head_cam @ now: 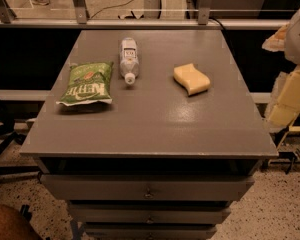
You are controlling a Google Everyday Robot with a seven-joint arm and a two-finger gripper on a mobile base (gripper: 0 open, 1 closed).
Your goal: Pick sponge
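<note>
The sponge (pixel 191 79) is a pale yellow foam block with wavy sides. It lies flat on the right half of the grey tabletop (pixel 155 119), nothing touching it. My gripper (pixel 288 91) is at the far right edge of the view, off the table's right side and raised, well to the right of the sponge. It holds nothing that I can see. Part of it is cut off by the frame edge.
A green chip bag (pixel 86 84) lies at the left of the tabletop. A clear plastic bottle (pixel 129 60) lies on its side between the bag and the sponge. The table has drawers (pixel 147 189) below. A railing (pixel 140 23) runs behind the table.
</note>
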